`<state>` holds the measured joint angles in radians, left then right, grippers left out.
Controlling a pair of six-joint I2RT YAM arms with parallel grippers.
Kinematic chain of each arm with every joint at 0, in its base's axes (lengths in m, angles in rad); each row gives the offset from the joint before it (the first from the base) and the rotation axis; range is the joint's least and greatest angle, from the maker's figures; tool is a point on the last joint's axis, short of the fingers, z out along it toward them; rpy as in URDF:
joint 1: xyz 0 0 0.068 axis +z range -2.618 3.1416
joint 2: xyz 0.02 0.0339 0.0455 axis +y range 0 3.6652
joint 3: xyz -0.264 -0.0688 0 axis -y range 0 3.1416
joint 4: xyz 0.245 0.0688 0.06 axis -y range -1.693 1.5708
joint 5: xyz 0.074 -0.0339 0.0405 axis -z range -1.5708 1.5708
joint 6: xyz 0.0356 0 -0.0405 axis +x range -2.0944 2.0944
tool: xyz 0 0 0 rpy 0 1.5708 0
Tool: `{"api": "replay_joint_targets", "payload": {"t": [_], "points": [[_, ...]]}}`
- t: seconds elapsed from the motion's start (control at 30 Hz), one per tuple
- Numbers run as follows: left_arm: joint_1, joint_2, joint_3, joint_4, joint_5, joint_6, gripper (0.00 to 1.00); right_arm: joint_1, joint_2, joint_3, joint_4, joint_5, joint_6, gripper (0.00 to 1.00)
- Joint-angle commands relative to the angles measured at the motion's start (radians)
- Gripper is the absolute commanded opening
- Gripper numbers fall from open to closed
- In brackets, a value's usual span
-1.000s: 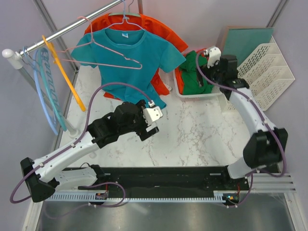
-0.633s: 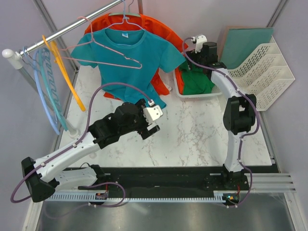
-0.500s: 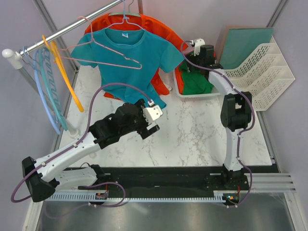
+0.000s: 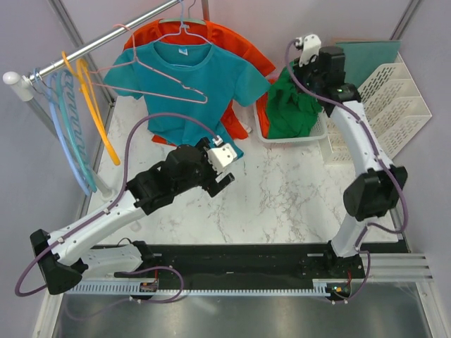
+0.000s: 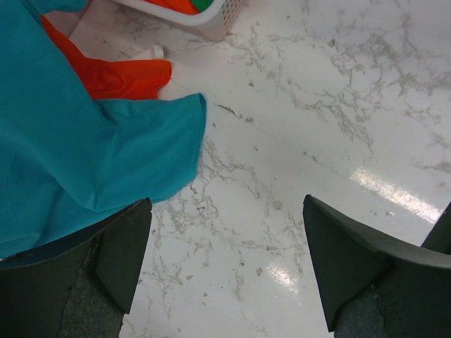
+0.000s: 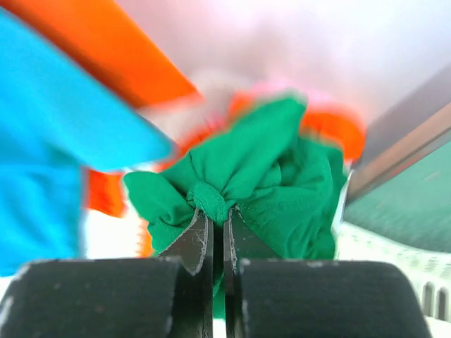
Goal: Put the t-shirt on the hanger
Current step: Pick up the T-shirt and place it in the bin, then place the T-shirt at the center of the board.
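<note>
The dark green t-shirt (image 4: 290,107) is bunched and hangs partly lifted above the white basket (image 4: 294,139) at the back right. My right gripper (image 4: 310,82) sits just above it. In the right wrist view the right gripper (image 6: 218,215) is shut on a fold of the t-shirt's (image 6: 282,186) hem. The thin pink wire hanger (image 4: 203,95) hangs from the rail (image 4: 91,46) in front of the teal t-shirt (image 4: 194,74). My left gripper (image 4: 224,177) hovers open over the marble near the teal hem. In the left wrist view the left gripper (image 5: 225,267) has only bare tabletop between its fingers.
Orange-red garments (image 4: 236,39) hang behind the teal t-shirt (image 5: 70,155), and one lies in the basket. An orange hanger (image 4: 99,116) and light blue hangers (image 4: 67,137) hang at the rail's left end. A white file rack (image 4: 394,105) and green board (image 4: 370,60) stand at the back right.
The right gripper dipped into the basket, shut on the green t-shirt and rose, pulling the cloth up. The left arm edged slightly towards the back.
</note>
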<state>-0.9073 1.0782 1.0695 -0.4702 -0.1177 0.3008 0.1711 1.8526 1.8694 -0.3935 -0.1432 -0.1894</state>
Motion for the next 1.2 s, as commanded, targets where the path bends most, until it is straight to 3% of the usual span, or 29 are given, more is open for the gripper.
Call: {"api": "replay_joint_targets", "payload": {"t": [0.0, 0.23, 0.43, 0.53, 0.6, 0.63, 0.7, 0.73, 0.77, 0.83, 0.87, 0.97, 1.17], "points": [[0.002, 0.002, 0.098, 0.044, 0.017, -0.168, 0.93, 0.001, -0.228, 0.128, -0.079, -0.182, 0.085, 0.00], [0.010, -0.073, 0.061, 0.182, 0.059, -0.207, 0.93, 0.001, -0.320, 0.290, -0.113, -0.339, 0.237, 0.00], [0.010, -0.118, 0.049, 0.186, 0.113, -0.170, 0.95, 0.011, -0.334, 0.402, -0.036, -0.415, 0.433, 0.00], [0.011, -0.142, 0.037, 0.147, 0.229, -0.135, 0.96, 0.013, -0.410, 0.280, -0.015, -0.465, 0.513, 0.00], [0.013, -0.149, 0.046, 0.075, 0.317, -0.092, 0.95, 0.011, -0.478, 0.072, -0.025, -0.515, 0.533, 0.00], [0.013, -0.150, 0.046, 0.049, 0.338, -0.079, 0.94, 0.008, -0.566, -0.117, -0.057, -0.515, 0.516, 0.00], [0.015, -0.149, 0.041, -0.054, 0.394, -0.022, 0.92, -0.016, -0.703, -0.313, -0.123, -0.424, 0.492, 0.00], [0.015, -0.146, 0.024, -0.091, 0.417, 0.001, 0.92, -0.033, -0.734, -0.470, -0.243, -0.358, 0.476, 0.07], [0.015, -0.141, 0.012, -0.119, 0.456, 0.039, 0.92, -0.080, -0.757, -0.540, -0.301, -0.322, 0.463, 0.33], [0.016, -0.121, -0.032, -0.197, 0.502, 0.096, 0.91, -0.154, -0.793, -0.686, -0.445, -0.343, 0.394, 0.51], [0.015, -0.112, -0.051, -0.211, 0.527, 0.154, 0.91, -0.166, -0.806, -0.722, -0.471, -0.349, 0.386, 0.65], [0.016, -0.040, -0.097, -0.212, 0.512, 0.234, 0.91, -0.165, -0.863, -0.768, -0.479, -0.305, 0.325, 0.80], [0.016, 0.181, -0.102, -0.102, 0.451, 0.329, 0.89, -0.165, -0.782, -0.782, -0.459, -0.352, 0.229, 0.78]]}}
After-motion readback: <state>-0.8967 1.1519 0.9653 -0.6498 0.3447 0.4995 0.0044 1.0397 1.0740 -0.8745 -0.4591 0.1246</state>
